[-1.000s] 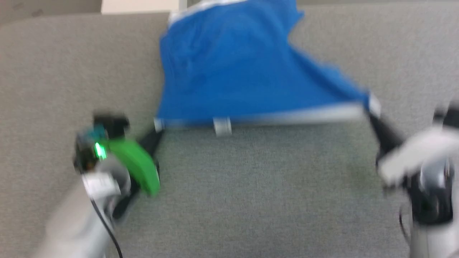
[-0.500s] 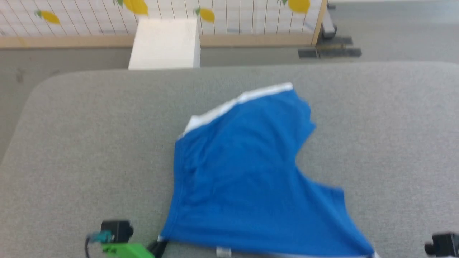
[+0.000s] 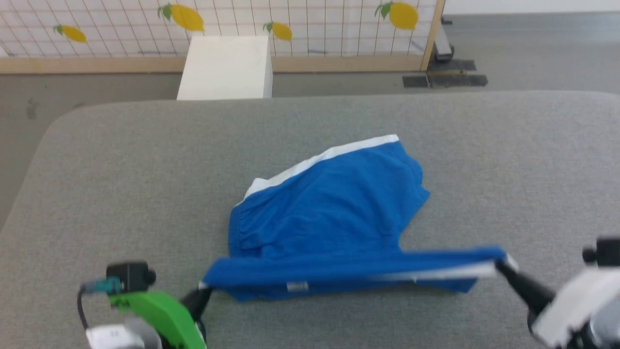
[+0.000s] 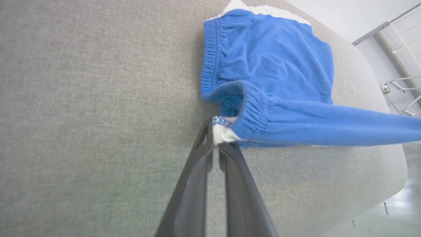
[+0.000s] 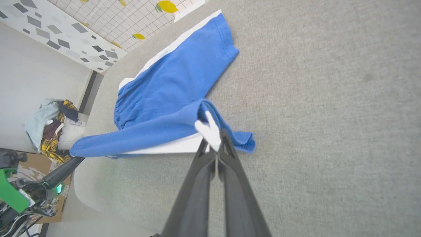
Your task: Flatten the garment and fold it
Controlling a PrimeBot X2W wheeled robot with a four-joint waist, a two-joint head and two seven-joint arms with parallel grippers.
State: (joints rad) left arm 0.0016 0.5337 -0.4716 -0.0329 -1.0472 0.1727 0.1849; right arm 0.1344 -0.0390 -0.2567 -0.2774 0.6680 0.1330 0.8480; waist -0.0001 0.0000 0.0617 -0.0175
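The garment [image 3: 329, 208], bright blue shorts with white trim, lies in the middle of the grey table [image 3: 121, 160]. Its near edge is lifted and stretched taut between both grippers. My left gripper [image 3: 202, 291] is shut on the near left corner, pinching white trim beside the gathered blue band [image 4: 218, 131]. At the near right corner my right gripper [image 3: 501, 265] is shut on a white trim tip [image 5: 210, 135]. The far part of the garment [image 5: 177, 79] rests flat on the table, and a small white tag [image 3: 296, 286] hangs from the lifted edge.
A white box [image 3: 225, 68] stands on the floor beyond the table's far edge, before a lemon-patterned grid panel [image 3: 310, 24]. A pile of clothes [image 5: 52, 125] lies off the table's side. The table's rounded left corner [image 3: 58, 126] is at the far side.
The head camera tilted up and the picture sharpened. Both grippers have carried the near edge up and toward the far side, so it now hangs taut above the garment's flat part.
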